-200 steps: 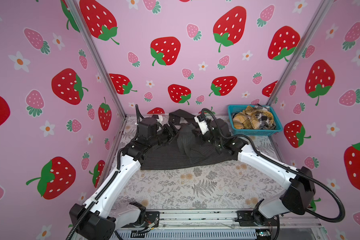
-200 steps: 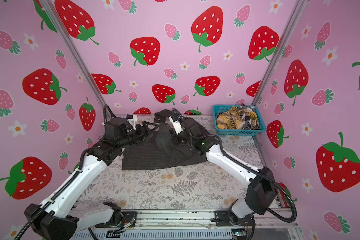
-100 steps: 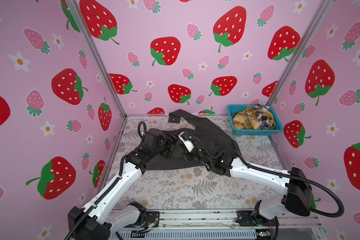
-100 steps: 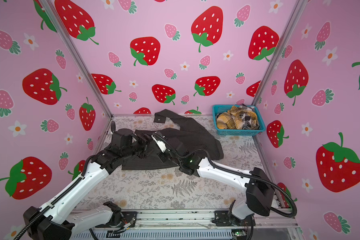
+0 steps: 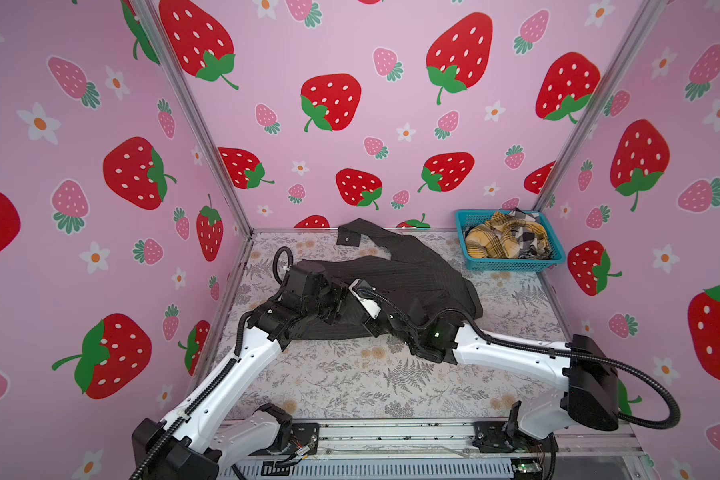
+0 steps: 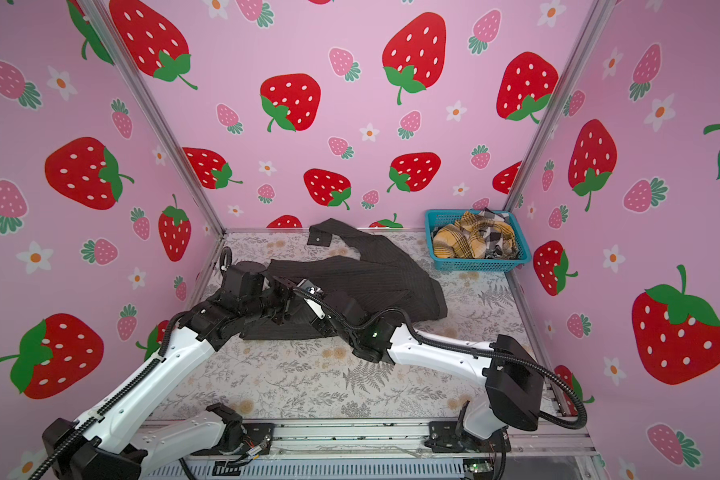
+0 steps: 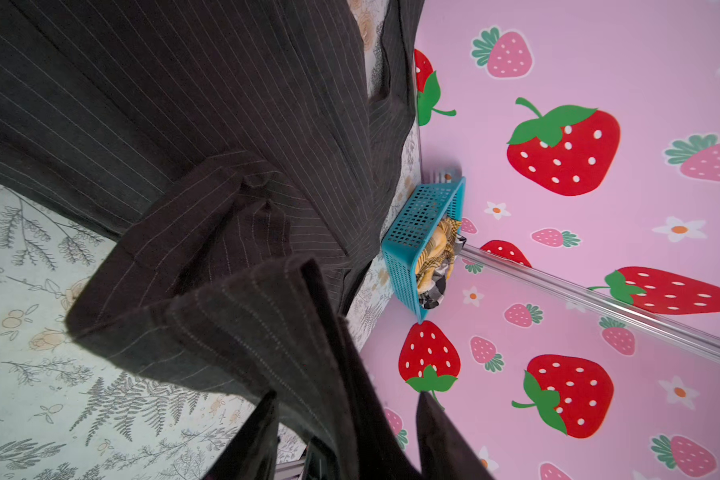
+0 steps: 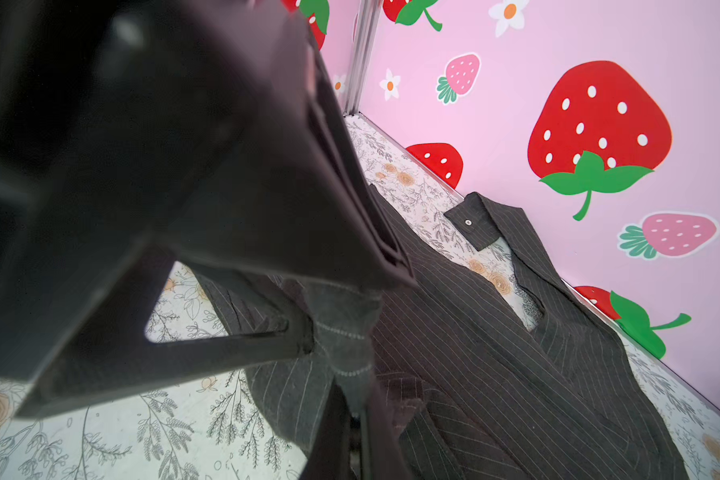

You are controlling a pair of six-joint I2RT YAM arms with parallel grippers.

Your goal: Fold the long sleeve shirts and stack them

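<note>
Tips hidden in both top views. Wrist views: right pincer (image 8: pixel 356 399) pinching pinstripe shirt (image 5: pixel 416 274); left pincer (image 7: pixel 348 399) spread around shirt fold. Shirt pulled toward the front since earlier.

1. The pinstripe shirt (image 5: pixel 412 274) is dark charcoal with thin pale stripes.
2. The plaid shirt (image 5: pixel 491 245) is mustard yellow with dark lines.
3. The check shirt (image 5: pixel 531 241) is black and white.
4. The basket (image 5: pixel 512 264) is teal.
5. The table (image 5: pixel 350 374) is pale, printed with grey ferns and tan flowers.
6. The walls (image 5: pixel 391 62) are pink with red and pink strawberries and white flowers.
7. The arms (image 5: pixel 225 386) are white with black joints.
</note>
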